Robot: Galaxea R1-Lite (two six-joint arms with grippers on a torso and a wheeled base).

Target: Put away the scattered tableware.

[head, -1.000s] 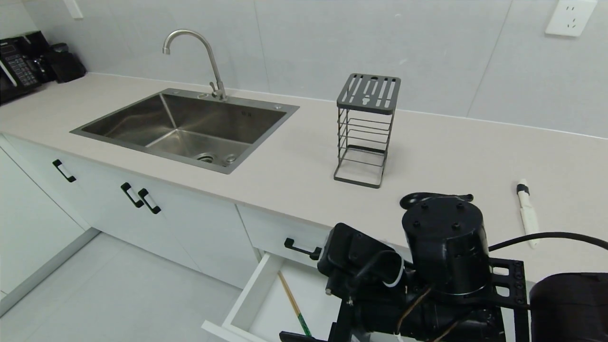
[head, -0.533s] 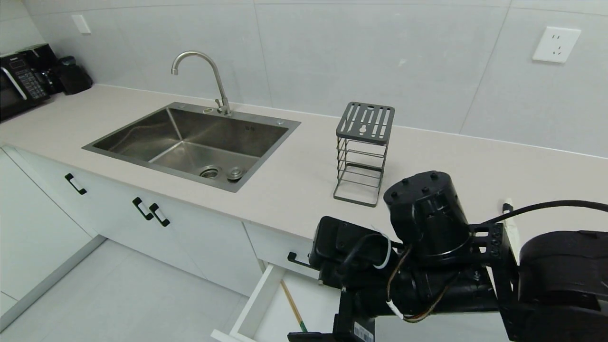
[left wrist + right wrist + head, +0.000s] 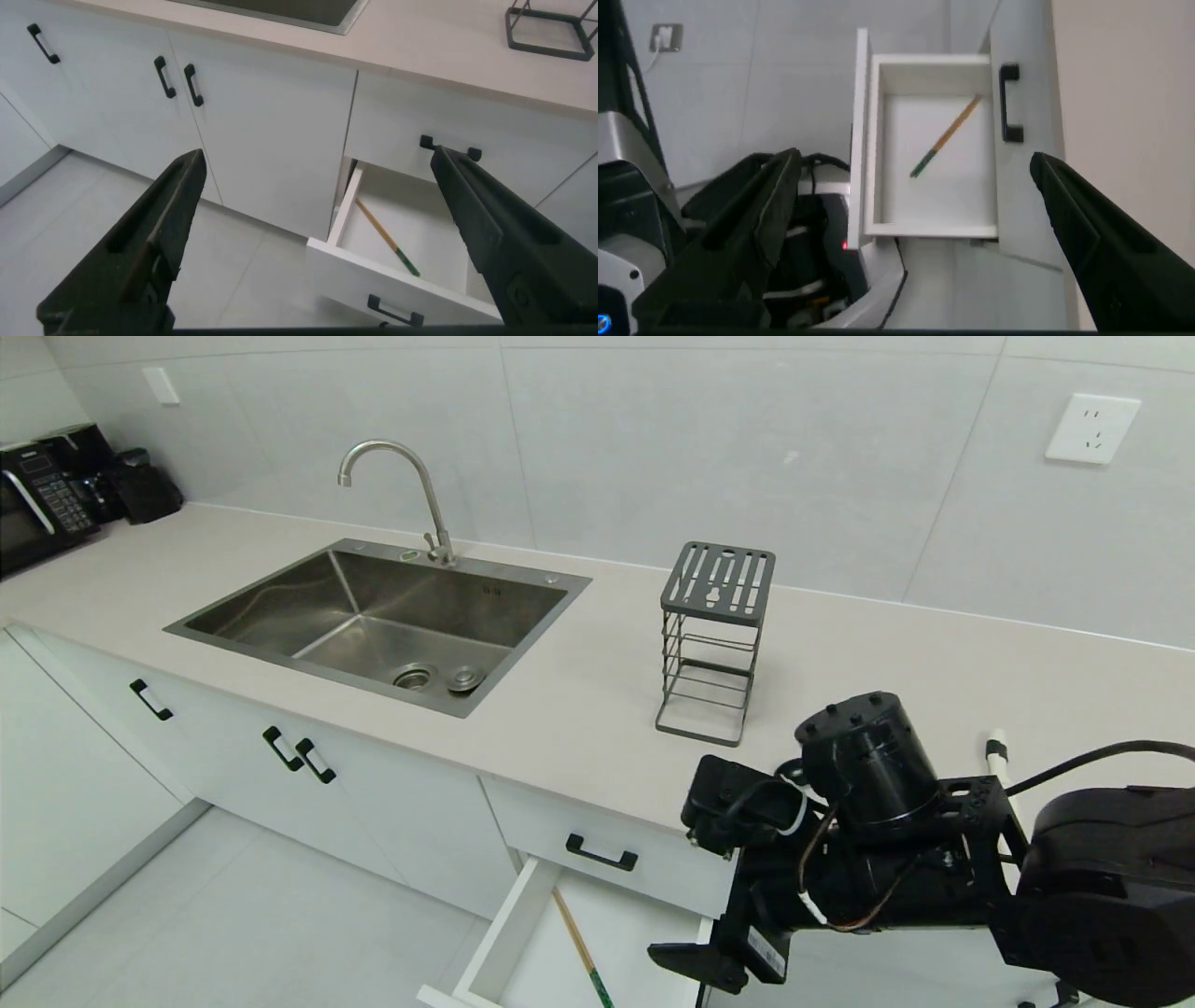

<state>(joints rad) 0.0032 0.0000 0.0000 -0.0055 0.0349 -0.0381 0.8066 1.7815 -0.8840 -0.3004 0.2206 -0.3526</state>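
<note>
We see the left pincer (image 3: pixel 315 157) and right pincer (image 3: pixel 913 161) both spread wide, empty. The white utensil (image 3: pixel 996 747) lies on the table (image 3: pixel 579 681) — probably light, stiff, slippery; we would grip mid-handle.

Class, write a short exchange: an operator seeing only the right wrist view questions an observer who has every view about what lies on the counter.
Operator: I see a chopstick in the open drawer. Anything on the counter?
Observer: A white utensil lies there, partly behind the right arm.
Operator: Anything else?
Observer: A wire rack stands upright between the sink and that utensil.
</note>
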